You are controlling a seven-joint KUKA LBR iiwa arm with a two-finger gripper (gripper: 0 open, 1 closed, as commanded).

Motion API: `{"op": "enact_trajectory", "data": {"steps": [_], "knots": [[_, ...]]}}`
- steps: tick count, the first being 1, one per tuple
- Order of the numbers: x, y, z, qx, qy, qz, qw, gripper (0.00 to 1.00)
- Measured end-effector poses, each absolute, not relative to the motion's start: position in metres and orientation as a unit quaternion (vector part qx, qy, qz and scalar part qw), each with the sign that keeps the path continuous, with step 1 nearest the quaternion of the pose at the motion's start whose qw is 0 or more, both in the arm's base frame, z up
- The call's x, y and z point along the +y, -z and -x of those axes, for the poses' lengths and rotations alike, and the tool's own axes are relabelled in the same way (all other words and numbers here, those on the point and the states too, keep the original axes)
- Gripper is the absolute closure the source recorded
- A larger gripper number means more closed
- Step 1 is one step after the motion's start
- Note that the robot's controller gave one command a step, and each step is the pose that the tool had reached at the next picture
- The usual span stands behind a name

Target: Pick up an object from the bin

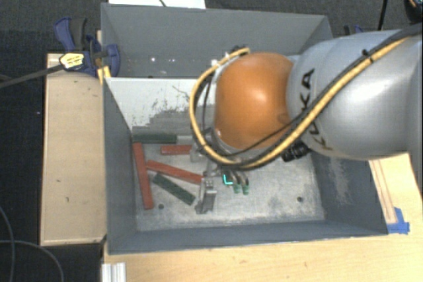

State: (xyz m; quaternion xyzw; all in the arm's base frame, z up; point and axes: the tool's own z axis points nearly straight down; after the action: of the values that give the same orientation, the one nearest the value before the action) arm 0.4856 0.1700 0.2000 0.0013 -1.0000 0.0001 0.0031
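Tool low among red sticks — dark green bar just beside

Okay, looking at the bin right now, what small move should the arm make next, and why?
Probably a short shift toward the view's left, to centre the gripper over the dark green stick. That stick lies flat with its near end just beside the gripper, closer than the red sticks beyond it, so it looks like the easiest pick.

Even light fr. above; arm shadows bin.
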Motion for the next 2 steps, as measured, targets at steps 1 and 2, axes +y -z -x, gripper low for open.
{"op": "enact_trajectory", "data": {"steps": [1, 2], "knots": [[0.143, -0.066, -0.577, -1.000, 0.000, -0.014, 0.000, 0.00], [0.139, -0.070, -0.530, -0.998, 0.000, 0.062, 0.000, 0.00]]}}
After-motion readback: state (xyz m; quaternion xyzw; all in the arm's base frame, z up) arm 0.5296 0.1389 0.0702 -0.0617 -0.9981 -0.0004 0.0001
